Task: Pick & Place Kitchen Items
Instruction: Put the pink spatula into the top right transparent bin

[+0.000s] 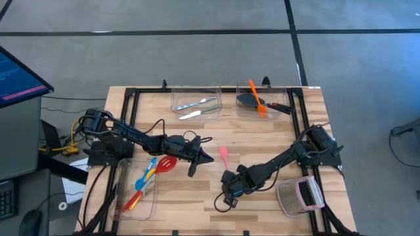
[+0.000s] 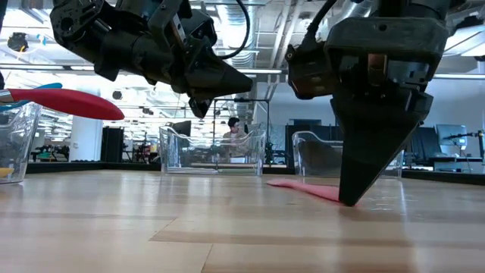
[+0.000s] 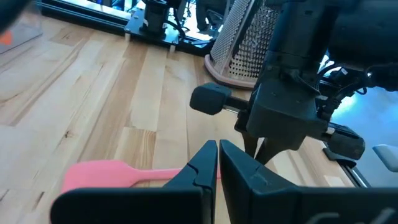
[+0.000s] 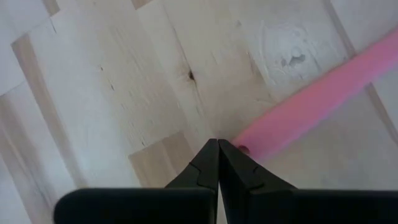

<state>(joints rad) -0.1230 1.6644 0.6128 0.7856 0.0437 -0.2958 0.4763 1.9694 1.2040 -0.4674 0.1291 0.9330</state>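
A pink spatula (image 1: 223, 156) lies flat on the wooden table near its middle. My right gripper (image 4: 218, 144) points steeply down, shut, with its tips on the table right at the free end of the spatula's handle. My left gripper (image 1: 209, 156) is shut on nothing and hangs above the table just left of the spatula's blade, pointing almost level toward it (image 3: 99, 174). A red slotted spoon (image 1: 165, 164) leans out over the rim of the near-left bin (image 1: 125, 180), which also holds blue, yellow and orange utensils. My right gripper has its shut fingertips (image 2: 350, 199) down on the table at the free end of the pink handle (image 4: 252, 144). They come from above, slightly slanted. Whether they touch the handle I cannot tell. The spatula lies flat on the wood.
Two clear bins stand at the far edge: one (image 1: 195, 98) holds pale cutlery, the other (image 1: 262, 98) a black turner and an orange spatula. A grey mesh object with a pink part (image 1: 300, 195) lies at the near right. Bare wood lies between the arms and the near edge.
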